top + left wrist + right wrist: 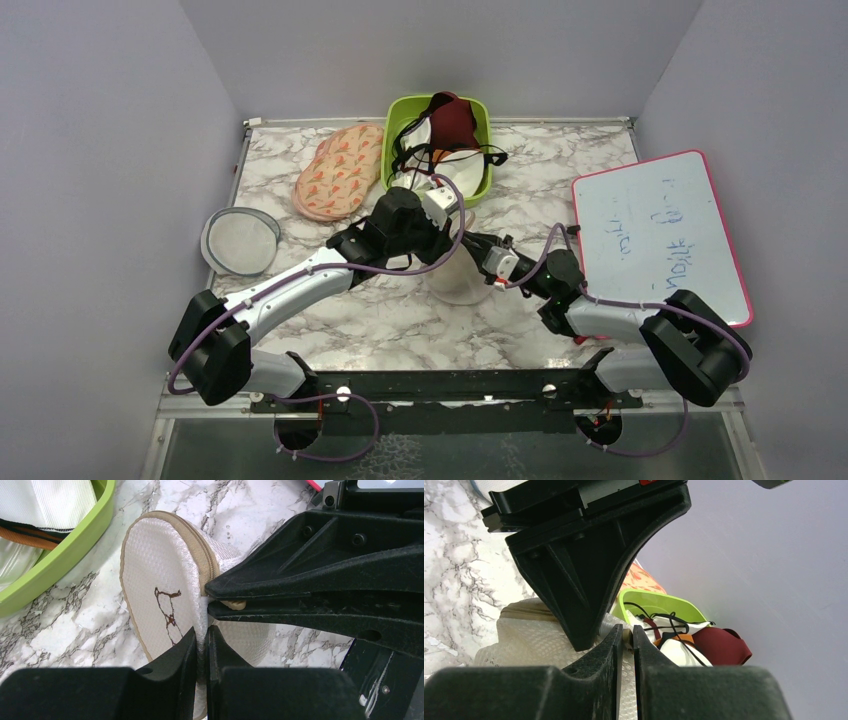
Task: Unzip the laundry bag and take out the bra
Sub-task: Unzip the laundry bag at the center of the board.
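The unzipping step is being carried out. The laundry bag (160, 580) is being held on its edge on the table (280, 510), near the green bin (75, 545). Its rim mesh is being pinched between the closed fingers of the left claw (201, 645). The tan zip pull (234, 603) is being nipped by the right claw (209, 597), its jaws drawn nearly together, though how firmly is hard to tell. Next, the pull probably needs drawing round the rim while the bag is being braced. The bra is not being seen; it is presumably inside.
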`<control>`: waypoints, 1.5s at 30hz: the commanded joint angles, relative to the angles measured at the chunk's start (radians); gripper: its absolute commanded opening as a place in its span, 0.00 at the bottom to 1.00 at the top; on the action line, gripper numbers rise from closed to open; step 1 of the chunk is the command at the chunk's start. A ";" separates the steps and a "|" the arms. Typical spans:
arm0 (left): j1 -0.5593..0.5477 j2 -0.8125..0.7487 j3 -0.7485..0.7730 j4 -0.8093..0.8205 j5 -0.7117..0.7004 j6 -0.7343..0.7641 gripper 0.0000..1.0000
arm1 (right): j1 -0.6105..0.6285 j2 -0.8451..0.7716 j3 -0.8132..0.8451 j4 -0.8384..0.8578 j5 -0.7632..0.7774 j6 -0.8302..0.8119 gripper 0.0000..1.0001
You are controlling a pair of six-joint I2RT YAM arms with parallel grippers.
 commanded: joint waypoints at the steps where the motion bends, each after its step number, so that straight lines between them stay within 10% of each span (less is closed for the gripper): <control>1: -0.001 0.005 0.031 0.011 0.026 0.007 0.00 | 0.003 -0.002 -0.001 0.053 0.075 0.009 0.09; 17: -0.004 -0.039 0.013 0.004 -0.033 0.094 0.00 | 0.003 -0.140 0.072 -0.230 0.455 0.443 0.01; 36: -0.056 -0.176 -0.083 0.060 0.078 0.281 0.01 | -0.034 -0.232 0.216 -0.602 0.141 0.892 0.01; 45: -0.091 -0.190 -0.090 0.067 0.095 0.268 0.38 | -0.035 -0.299 0.136 -0.531 0.101 0.922 0.01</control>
